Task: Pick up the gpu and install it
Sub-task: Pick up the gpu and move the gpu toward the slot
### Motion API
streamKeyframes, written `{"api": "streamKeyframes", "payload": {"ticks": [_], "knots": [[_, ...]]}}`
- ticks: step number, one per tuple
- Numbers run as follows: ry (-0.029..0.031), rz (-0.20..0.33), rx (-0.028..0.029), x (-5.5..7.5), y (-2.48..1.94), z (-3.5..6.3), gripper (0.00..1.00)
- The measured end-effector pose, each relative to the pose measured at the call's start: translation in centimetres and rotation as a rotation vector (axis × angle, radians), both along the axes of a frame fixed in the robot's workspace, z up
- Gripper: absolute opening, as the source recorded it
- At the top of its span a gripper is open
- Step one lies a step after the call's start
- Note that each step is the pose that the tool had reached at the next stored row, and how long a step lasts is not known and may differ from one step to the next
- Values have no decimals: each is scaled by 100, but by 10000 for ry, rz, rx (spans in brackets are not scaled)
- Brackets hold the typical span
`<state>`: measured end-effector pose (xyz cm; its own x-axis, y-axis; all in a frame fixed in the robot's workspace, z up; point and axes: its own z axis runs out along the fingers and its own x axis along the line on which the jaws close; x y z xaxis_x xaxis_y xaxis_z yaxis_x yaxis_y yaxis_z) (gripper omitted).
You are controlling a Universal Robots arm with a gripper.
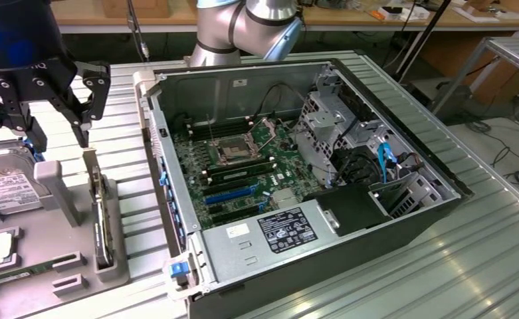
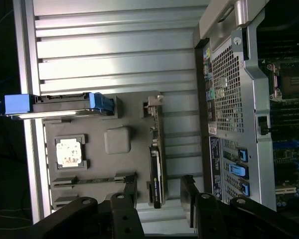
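Observation:
The gpu (image 1: 100, 216) is a thin black card standing on edge in a slot of the grey holder tray (image 1: 57, 179), at the exterior view's left of the open computer case (image 1: 330, 199). In the wrist view the gpu (image 2: 157, 169) appears edge-on, with its silver bracket end farther from the fingers. My gripper (image 1: 57, 136) hangs open above the tray, apart from the card and holding nothing. Its two black fingers (image 2: 189, 196) frame the card's near end in the wrist view, and my gripper (image 2: 157, 209) is centred over that end.
The tray (image 2: 119, 142) also holds a silver hard drive (image 1: 2, 189) with blue rails (image 2: 55, 104), a square chip (image 2: 70, 152) and a green memory stick (image 1: 20, 271). The case lies open with its motherboard (image 1: 232, 159), blue slots (image 1: 228, 196) and power supply (image 1: 277, 232) exposed. A ribbed metal table (image 1: 472, 266) lies beneath.

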<state>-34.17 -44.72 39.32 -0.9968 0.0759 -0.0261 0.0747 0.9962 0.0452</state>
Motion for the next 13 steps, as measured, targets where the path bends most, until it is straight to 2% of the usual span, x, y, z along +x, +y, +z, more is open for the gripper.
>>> {"api": "streamKeyframes", "payload": {"ticks": [5, 9, 13], "knots": [[-2, 0, 2, 0, 0, -11, 48], [-12, 0, 2, 0, 0, -159, 48], [-73, 0, 2, 0, 0, -254, 48]]}}
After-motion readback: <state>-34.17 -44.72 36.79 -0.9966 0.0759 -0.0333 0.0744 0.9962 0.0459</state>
